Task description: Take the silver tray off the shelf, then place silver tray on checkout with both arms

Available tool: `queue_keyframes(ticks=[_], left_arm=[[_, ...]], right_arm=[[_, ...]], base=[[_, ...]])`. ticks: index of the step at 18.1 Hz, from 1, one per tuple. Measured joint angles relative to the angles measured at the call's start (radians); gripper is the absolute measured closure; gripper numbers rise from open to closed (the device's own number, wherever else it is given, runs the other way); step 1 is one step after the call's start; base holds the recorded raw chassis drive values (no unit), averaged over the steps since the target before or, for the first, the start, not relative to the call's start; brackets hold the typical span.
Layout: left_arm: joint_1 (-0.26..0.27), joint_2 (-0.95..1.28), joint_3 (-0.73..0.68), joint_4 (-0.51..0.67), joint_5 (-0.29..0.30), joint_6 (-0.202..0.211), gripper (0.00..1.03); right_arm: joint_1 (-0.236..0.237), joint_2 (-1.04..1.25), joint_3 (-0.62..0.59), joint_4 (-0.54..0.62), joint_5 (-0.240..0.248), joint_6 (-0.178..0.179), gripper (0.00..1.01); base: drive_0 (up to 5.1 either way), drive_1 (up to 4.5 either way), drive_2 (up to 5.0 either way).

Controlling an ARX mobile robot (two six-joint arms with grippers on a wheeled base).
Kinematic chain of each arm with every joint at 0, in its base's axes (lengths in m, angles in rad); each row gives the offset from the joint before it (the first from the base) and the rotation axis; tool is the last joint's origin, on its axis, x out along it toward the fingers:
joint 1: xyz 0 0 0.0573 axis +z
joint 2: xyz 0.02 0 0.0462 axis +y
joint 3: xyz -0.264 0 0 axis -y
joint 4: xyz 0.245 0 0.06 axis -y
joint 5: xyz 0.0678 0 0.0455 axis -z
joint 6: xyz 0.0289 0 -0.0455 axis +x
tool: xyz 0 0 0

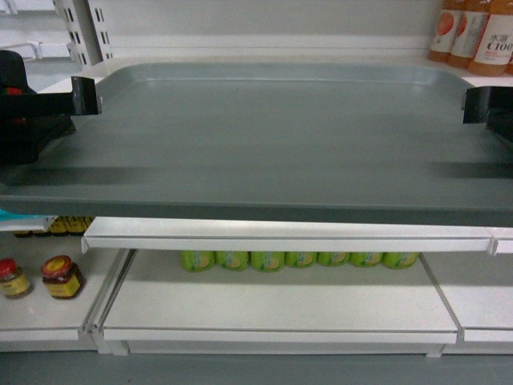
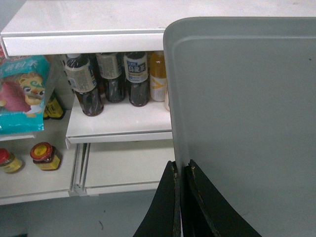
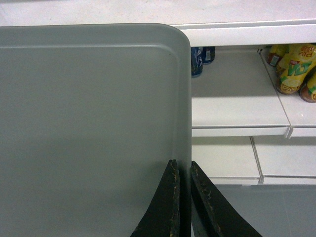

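Note:
The silver tray (image 1: 264,144) is a wide dull grey tray that spans almost the whole head view, level and out in front of the shelf (image 1: 288,234). My left gripper (image 1: 84,96) is shut on its left rim. In the left wrist view the black jaws (image 2: 181,164) pinch the tray (image 2: 247,123) edge between them. My right gripper (image 1: 478,104) is shut on the right rim. The right wrist view shows that gripper (image 3: 181,162) clamped on the tray (image 3: 89,123) edge. The tray's far corners reach the upper shelf board (image 2: 84,42); whether they touch it I cannot tell. The checkout is out of view.
Orange drink bottles (image 1: 473,36) stand at the top right. Green cans (image 1: 296,259) line the lower shelf, with red-lidded jars (image 1: 62,277) at the left. Dark bottles (image 2: 108,79) and a snack packet (image 2: 22,94) sit left of the tray. Grey floor (image 2: 74,217) lies below.

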Motion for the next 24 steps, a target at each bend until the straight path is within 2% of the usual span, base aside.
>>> queue_keyframes(ticks=[24], left_arm=[[-0.001,0.000,0.000,-0.002,0.000,0.000,1.00]], right_arm=[[-0.001,0.000,0.001,-0.005,0.000,0.000,0.98]], base=[[0.1,-4.12,4.3]])
